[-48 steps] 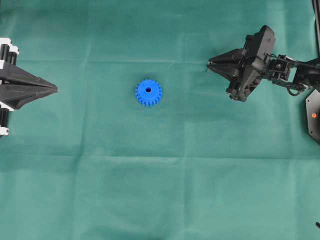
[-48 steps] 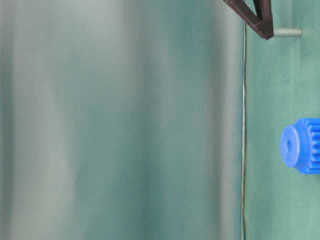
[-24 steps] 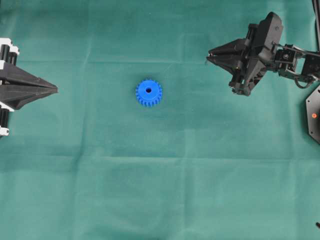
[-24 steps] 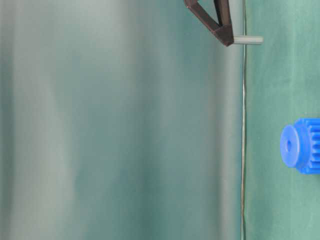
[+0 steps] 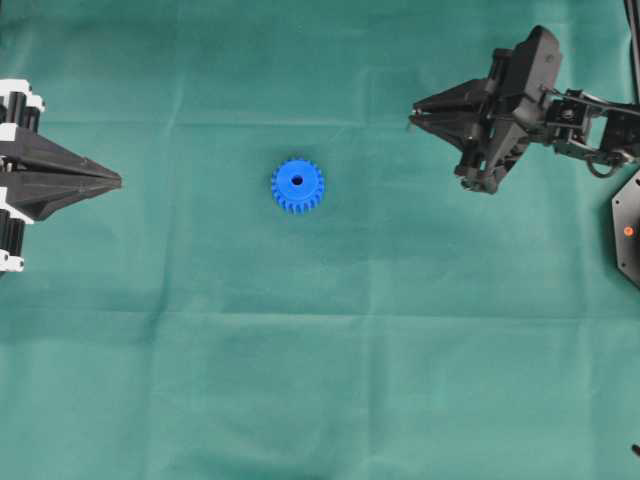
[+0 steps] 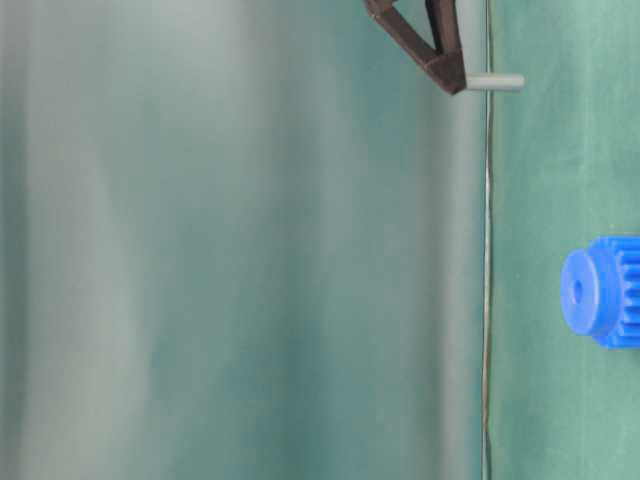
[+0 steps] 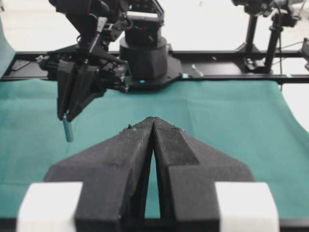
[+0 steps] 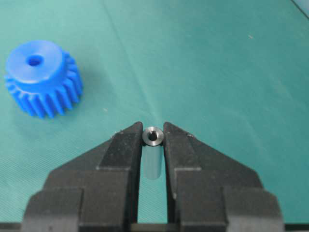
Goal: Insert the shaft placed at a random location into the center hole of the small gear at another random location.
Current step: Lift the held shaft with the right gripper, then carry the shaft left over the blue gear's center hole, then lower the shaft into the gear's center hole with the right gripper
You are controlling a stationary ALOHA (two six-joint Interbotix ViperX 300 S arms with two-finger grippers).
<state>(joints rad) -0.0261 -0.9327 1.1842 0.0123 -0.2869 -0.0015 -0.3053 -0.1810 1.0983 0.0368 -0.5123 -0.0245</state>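
Clamped between the two black fingers of the right gripper (image 8: 153, 137) is the shaft (image 8: 153, 157), seen end-on in the right wrist view with its ring-shaped tip just past the fingertips and its grey body running back between the pads. From the left wrist view the same pin hangs below the closed jaws and points down to the green cloth (image 5: 330, 380), and in the table-level view it sticks out of the dark fingertips with a clear gap to the cloth, so it is lifted and touches nothing. Further out, to the upper left in the right wrist view, the small gear (image 8: 42, 78) lies flat on the cloth with its raised hub up and the center hole (image 8: 34, 60) open and free. In the overhead view the gear sits near the middle of the cloth, well apart from the right gripper at the upper right. Farthest from the work, the left gripper (image 5: 118, 181) rests at the left edge with its jaws together and holds nothing. The picking step seems finished and the carrying step is in hand. The next move probably calls for bringing the shaft over the hub, keeping it upright, lining its tip with the hole, then lowering slowly.
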